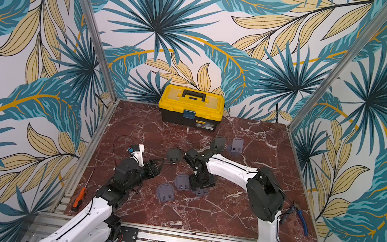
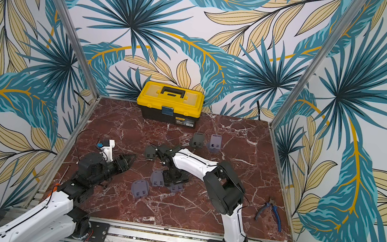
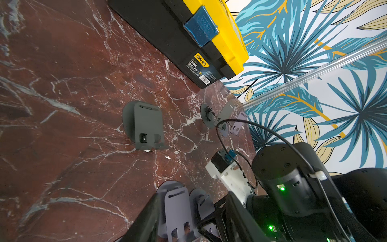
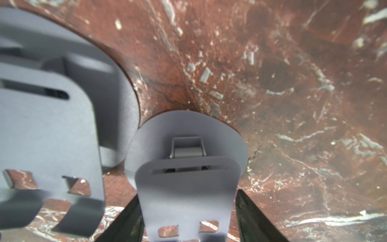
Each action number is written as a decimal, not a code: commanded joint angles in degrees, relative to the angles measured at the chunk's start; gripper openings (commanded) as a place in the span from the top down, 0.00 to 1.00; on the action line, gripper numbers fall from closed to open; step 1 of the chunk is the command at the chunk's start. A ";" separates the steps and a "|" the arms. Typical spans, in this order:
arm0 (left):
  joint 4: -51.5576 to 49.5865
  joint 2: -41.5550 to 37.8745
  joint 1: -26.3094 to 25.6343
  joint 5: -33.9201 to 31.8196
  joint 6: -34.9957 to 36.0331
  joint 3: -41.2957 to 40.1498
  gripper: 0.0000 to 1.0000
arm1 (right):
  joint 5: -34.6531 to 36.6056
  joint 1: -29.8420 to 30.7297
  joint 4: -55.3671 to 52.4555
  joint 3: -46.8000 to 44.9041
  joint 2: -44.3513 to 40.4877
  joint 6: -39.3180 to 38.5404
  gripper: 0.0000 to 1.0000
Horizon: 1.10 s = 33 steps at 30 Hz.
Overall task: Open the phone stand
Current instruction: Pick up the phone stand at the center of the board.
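Phone stand [image 4: 184, 188] between right jaws, neighbouring stand [image 4: 52, 136] beside, perhaps touching.

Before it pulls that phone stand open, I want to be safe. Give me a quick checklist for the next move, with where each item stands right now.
1. Right gripper straddles the phone stand plate: ok.
2. Firm clamp on the plate: cannot tell.
3. Neighbouring phone stand clear of the fingers: ok.
4. Left gripper open and empty: ok.
5. Left gripper bracing the stand's base: not ok, it is off to the side.
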 commanded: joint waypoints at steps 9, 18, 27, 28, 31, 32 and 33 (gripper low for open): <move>-0.26 -0.62 0.53 -0.63 0.25 -0.86 0.49 | -1.57 -0.52 0.39 -0.13 2.39 0.28 0.34; -0.32 -0.53 0.60 -0.43 0.38 -0.91 0.49 | -1.56 -0.73 0.70 -0.41 2.14 0.49 0.43; -0.17 0.19 0.55 0.00 0.38 -0.73 0.49 | -0.26 -0.86 0.37 -0.58 -0.02 0.88 0.54; 0.03 0.66 0.56 0.35 0.42 -0.61 0.50 | -0.02 -0.89 0.45 -0.92 -0.71 0.97 0.55; 0.41 3.19 0.55 2.91 0.80 0.68 0.52 | -0.17 -0.92 0.87 -2.20 -3.34 1.25 0.56; 0.29 4.47 0.55 4.23 1.16 1.35 0.52 | -0.54 -2.74 1.10 -2.79 -4.17 1.32 0.57; 0.37 6.19 0.56 5.79 1.28 2.33 0.52 | -0.94 -3.12 1.29 -3.26 -5.29 1.43 0.57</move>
